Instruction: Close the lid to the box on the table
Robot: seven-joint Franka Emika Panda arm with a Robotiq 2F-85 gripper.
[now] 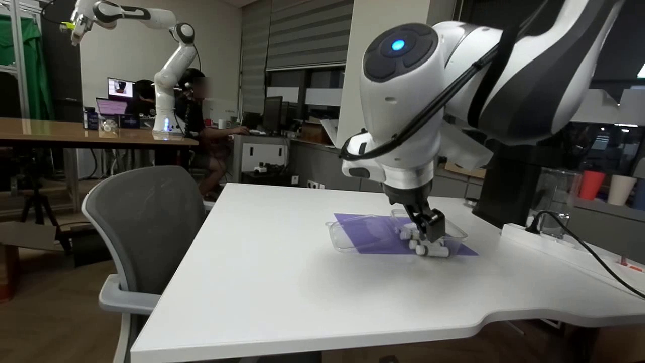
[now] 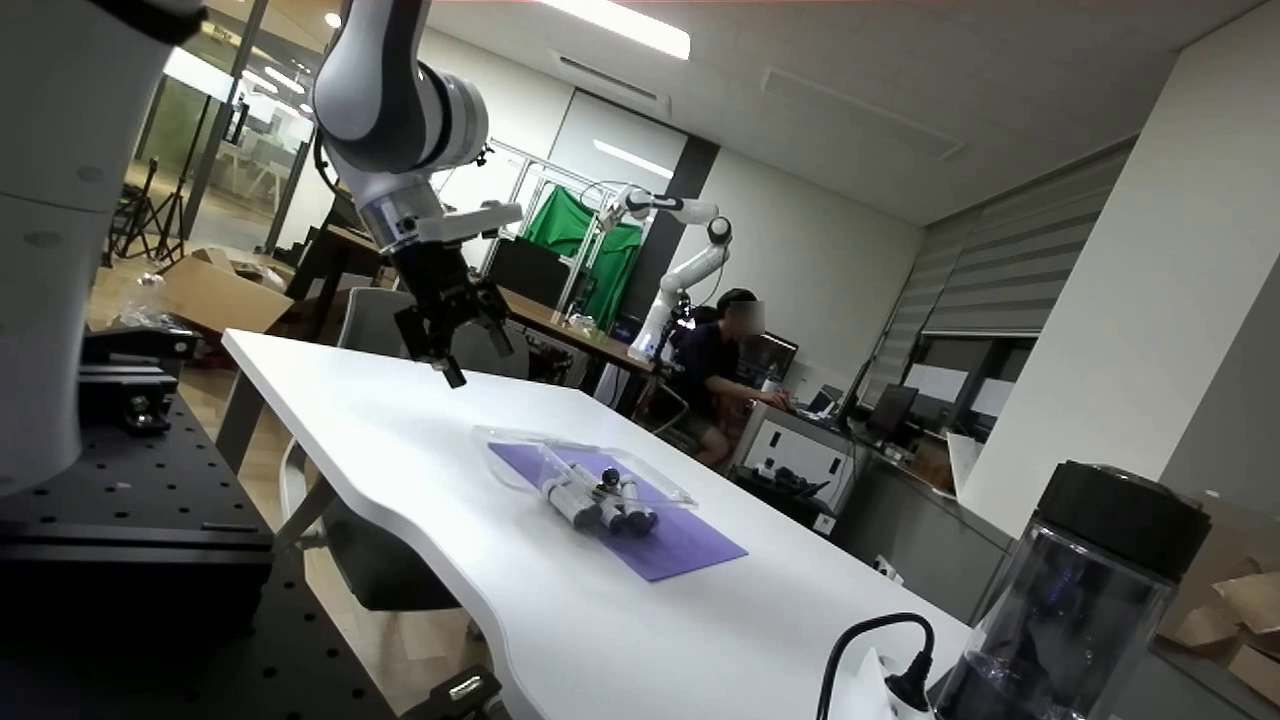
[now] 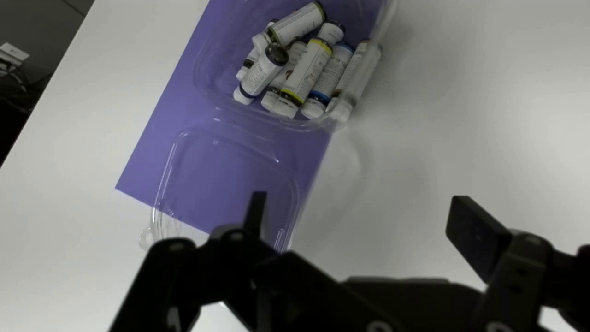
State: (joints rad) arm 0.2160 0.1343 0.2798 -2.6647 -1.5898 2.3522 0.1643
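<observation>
Clear plastic formed both the box (image 3: 386,20) and its lid (image 3: 226,180), a shallow clamshell lying unfolded on a purple sheet (image 3: 166,120), which was flat on the white table (image 1: 277,282). The box held a jumble of small bottles (image 3: 304,71) with white labels. The lid, squarish with rounded corners, lay flat beside the box and was apparently joined to it along one side; the long axis of the pair ran roughly the same way as the sheet.

In the wrist view the box was at the top and the lid below it, with a small tab (image 3: 146,237) at the lid's free end, the end nearer the fingers (image 3: 479,235). The coming move seemed to turn on that free end. The lid lay to the left of the gap between the fingers, its lower part passing behind the finger at the left of that view; the gap was over the table itself.

The fingers were spread wide with nothing between them, and in an exterior view the gripper (image 2: 481,365) hung in the air above the table, apart from the plastic. It would probably need to shift toward the tab, lift that end and swing it over onto the box.
</observation>
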